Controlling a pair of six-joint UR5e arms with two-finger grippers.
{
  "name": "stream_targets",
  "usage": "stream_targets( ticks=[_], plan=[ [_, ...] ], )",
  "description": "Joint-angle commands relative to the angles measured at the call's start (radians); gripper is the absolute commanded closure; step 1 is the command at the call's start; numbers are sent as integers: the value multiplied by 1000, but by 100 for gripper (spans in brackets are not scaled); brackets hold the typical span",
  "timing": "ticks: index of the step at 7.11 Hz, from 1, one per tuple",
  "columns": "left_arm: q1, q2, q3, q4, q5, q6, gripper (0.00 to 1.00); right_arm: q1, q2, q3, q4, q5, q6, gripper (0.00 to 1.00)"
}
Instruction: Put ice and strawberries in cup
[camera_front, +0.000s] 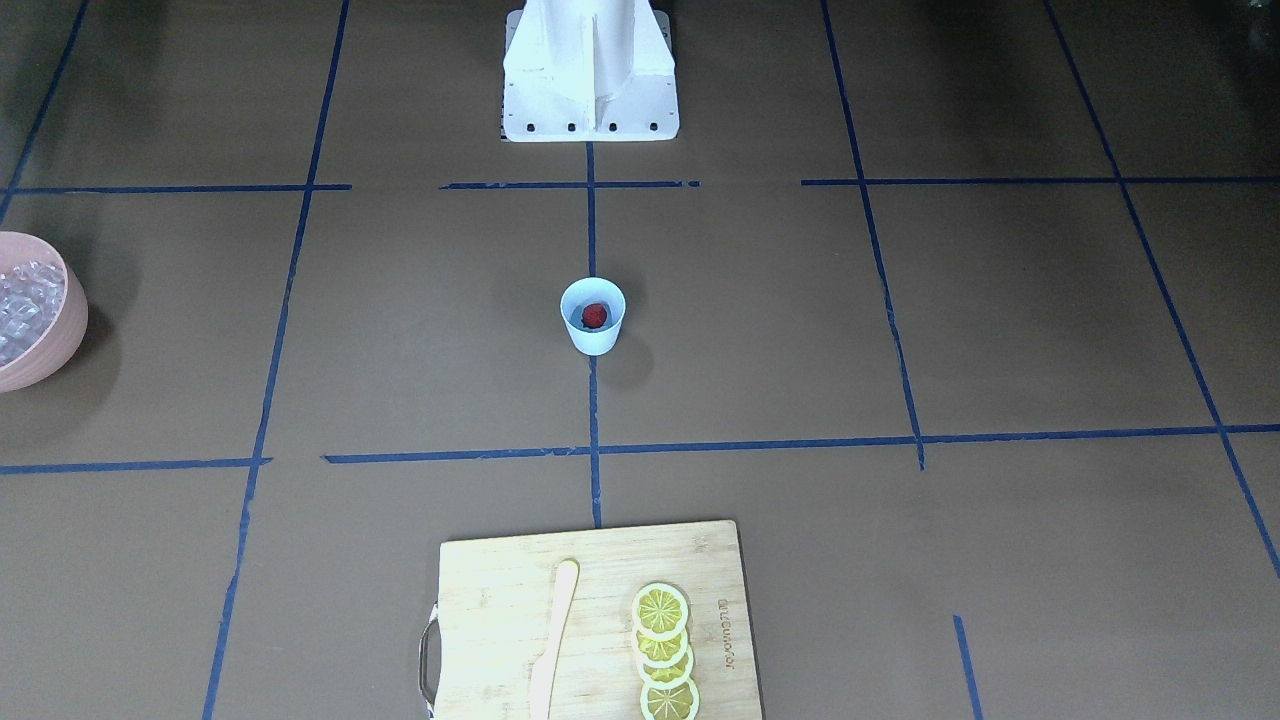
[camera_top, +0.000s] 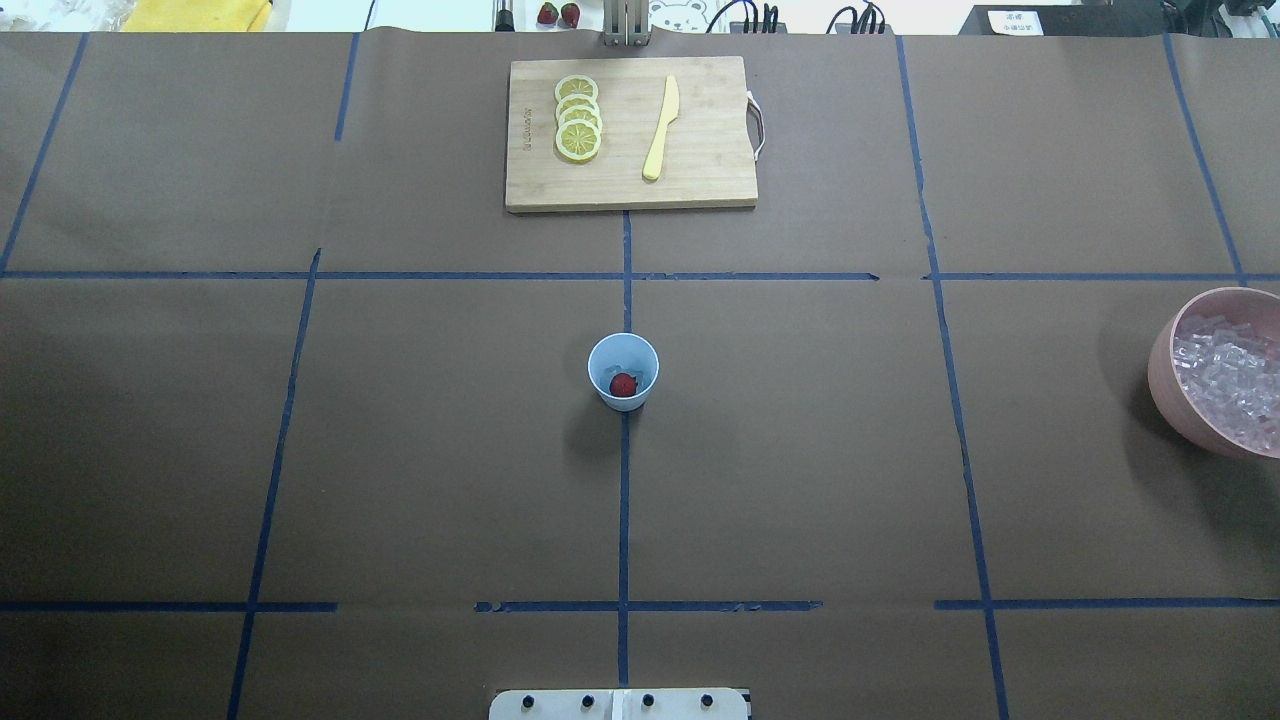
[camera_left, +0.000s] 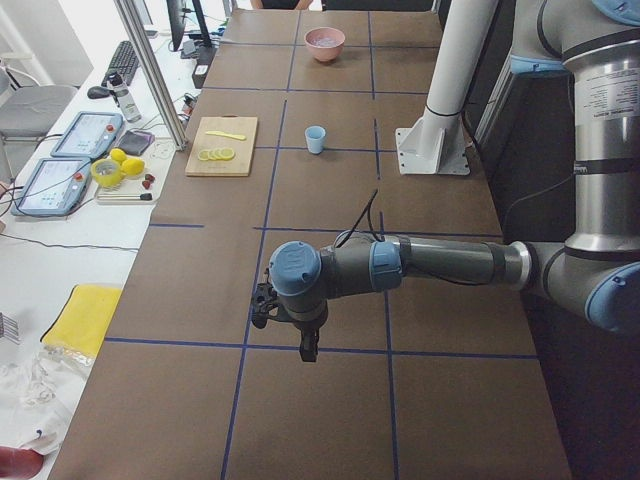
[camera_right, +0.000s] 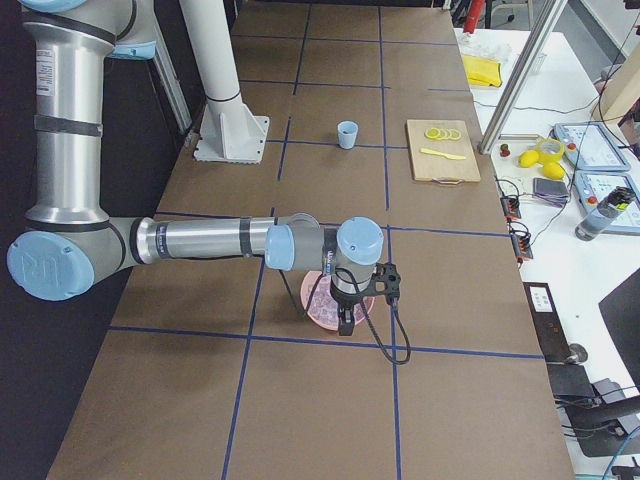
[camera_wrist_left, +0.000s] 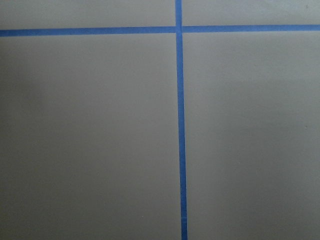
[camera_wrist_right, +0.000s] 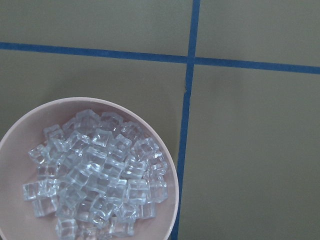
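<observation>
1 dark-red strawberry sits inside the light-blue cup at the centre of the brown table. The ice is heaped in a pink bowl towards the table's right end. The right pincer hangs above that bowl, and the left pincer hangs over bare, tape-lined table. Whether either pincer is wide or narrow cannot be told. 4 lemon slices and a yellow knife lie on a wooden board.
</observation>
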Motion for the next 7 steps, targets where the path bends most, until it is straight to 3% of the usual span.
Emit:
stream_targets(
  ticks=[1, 5, 7],
  plan=[
    [0, 3, -15, 1, 1, -3, 0, 1, -5, -4, 0, -1, -1, 0],
    [0, 2, -2, 3, -1, -3, 0, 2, 2, 4, 2, 1, -1, 0],
    [0, 8, -18, 26, -80, -3, 0, 2, 7, 2, 2, -4, -3, 0]
  ],
)
